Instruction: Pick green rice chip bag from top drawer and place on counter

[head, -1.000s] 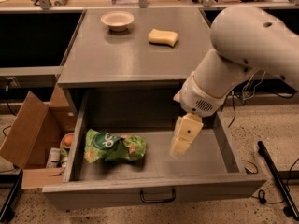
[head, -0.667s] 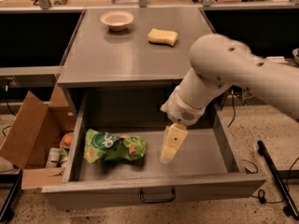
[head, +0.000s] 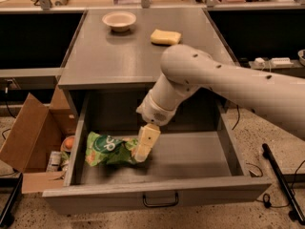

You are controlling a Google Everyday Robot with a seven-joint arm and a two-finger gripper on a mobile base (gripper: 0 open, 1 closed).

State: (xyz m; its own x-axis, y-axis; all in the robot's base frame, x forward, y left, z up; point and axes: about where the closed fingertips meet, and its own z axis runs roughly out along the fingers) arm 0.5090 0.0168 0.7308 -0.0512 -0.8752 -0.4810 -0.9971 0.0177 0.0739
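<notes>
Inside the drawer [head: 195,156], left of its middle, the gripper [head: 144,149] now sits right at the near end of the chip bag [head: 107,149]. A sec ago it hung over the drawer's right-centre, well apart from the bag. Since then the arm [head: 214,75] has swung it left across the drawer & dropped it lower, so the gap is closed. From this angle it looks to be touching or overlapping the bag's right edge.

The bag itself lies approx where it was: flat & crumpled on the drawer floor, in the drawer's left half, close to the left wall. It isn't lifted yet.

You can't tell from this view how far open the gripper is, or whether it has any hold of the bag, because its tip blends into the crinkled foil. Treat the grasp as unconfirmed.

What this means for you: the reach looks about done & the grab is the step in hand. Nothing of the lift or the placing is done. The counter [head: 119,61], directly above the drawer, has bare room at its front. A sponge [head: 166,36] & a bowl [head: 119,20] sit toward its back, away from the drawer.

Watch the foil, as it's prob. slippery & may slide toward the drawer's left wall if it's pushed, not pinched.
</notes>
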